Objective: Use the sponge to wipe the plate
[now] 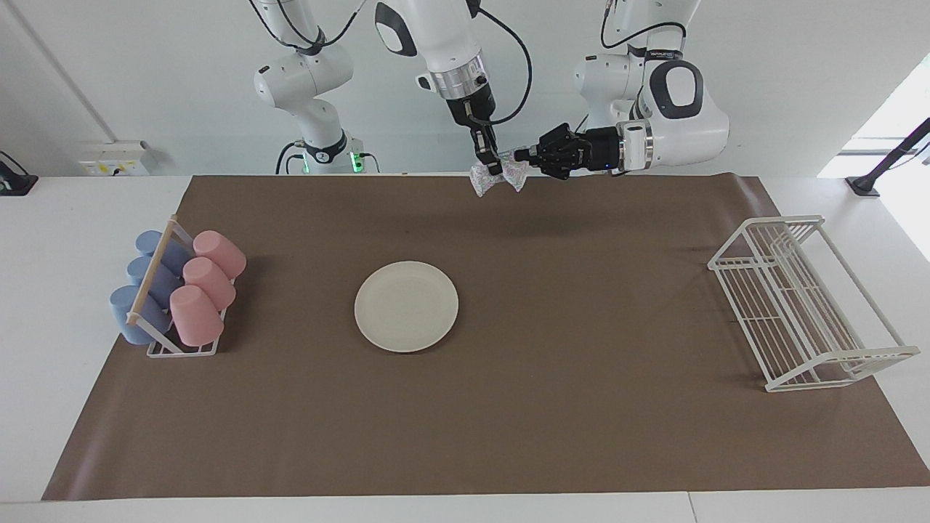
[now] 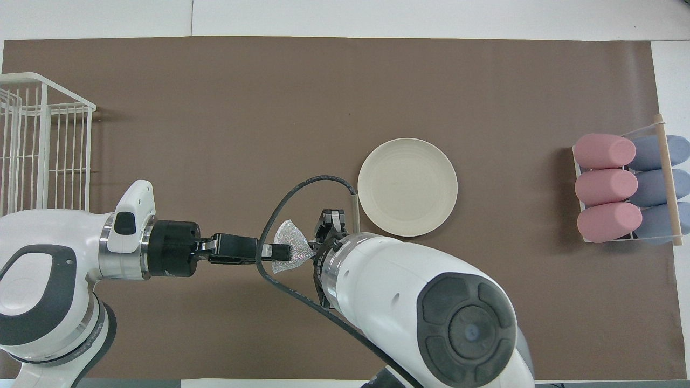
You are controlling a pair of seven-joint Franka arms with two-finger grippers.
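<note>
The plate [image 1: 406, 306] lies flat mid-mat, stiff and likely slick. Above the mat's robot-side edge, the right gripper [image 1: 491, 164] pinches the sponge [image 1: 498, 176] at its waist; whether the left gripper [image 1: 520, 155] grips it, I cannot tell. Sponge looks light and floppy.

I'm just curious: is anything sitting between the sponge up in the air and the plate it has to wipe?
Nothing visible. The sponge hangs at the grippers over bare mat near the robots. The plate lies alone, with the cups and wire rack off at the table's ends.
</note>
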